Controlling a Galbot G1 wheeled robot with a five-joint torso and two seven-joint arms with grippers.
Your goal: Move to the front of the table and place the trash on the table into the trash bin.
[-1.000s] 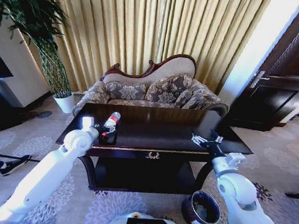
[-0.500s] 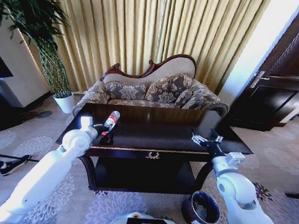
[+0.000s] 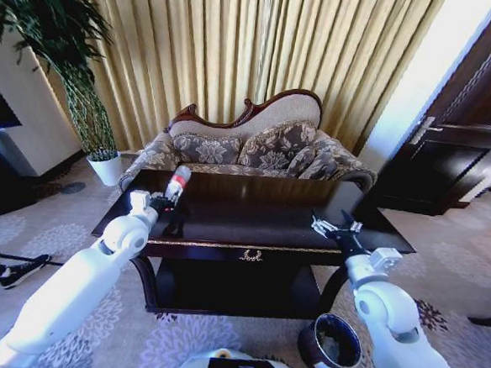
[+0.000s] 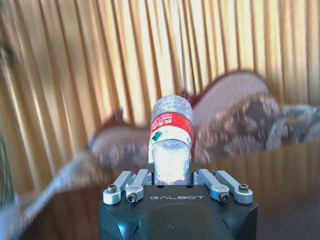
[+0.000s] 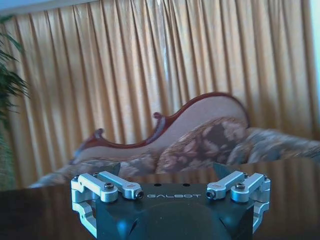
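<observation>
We see the table (image 3: 251,222) in front of us, sofa (image 3: 248,150) behind it, plant (image 3: 64,62) far left, bin (image 3: 329,343) on the floor, front right.

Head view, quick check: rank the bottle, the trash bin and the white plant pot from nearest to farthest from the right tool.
From the right tool, open over the table's right end:
1. Trash bin: on the floor below the right arm.
2. Bottle: across the table, held in the left tool.
3. White plant pot: far left, by the curtain.

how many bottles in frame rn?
1. The plastic bottle is clamped in the left gripper, lifted above the left end of the table; the left wrist view shows it too. No other trash is visible on the tabletop.
</observation>
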